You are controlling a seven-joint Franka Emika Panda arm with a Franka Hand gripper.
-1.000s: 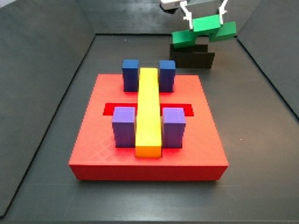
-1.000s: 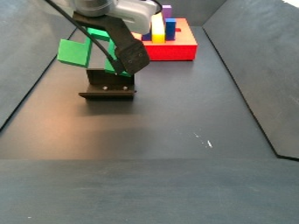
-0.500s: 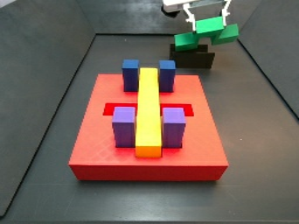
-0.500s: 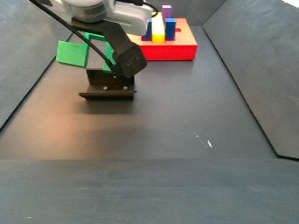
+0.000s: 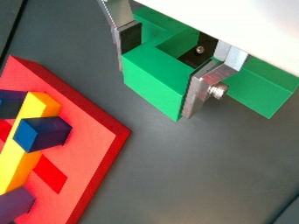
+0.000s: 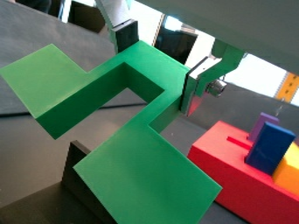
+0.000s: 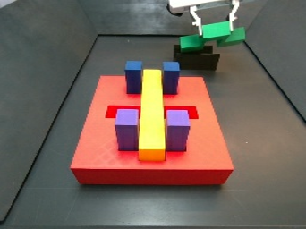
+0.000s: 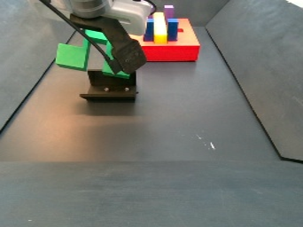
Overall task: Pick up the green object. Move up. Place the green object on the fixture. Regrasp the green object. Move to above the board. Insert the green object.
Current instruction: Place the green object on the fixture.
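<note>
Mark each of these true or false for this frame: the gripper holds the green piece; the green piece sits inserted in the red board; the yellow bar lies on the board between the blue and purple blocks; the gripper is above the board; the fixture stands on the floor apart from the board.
1. The gripper holds the green piece. True: its fingers clamp it.
2. The green piece sits in the red board. False: it is in the air over the fixture.
3. The yellow bar lies between the blue and purple blocks. True.
4. The gripper is above the board. False: it is over the fixture, beyond the board.
5. The fixture stands apart from the board. True.
</note>
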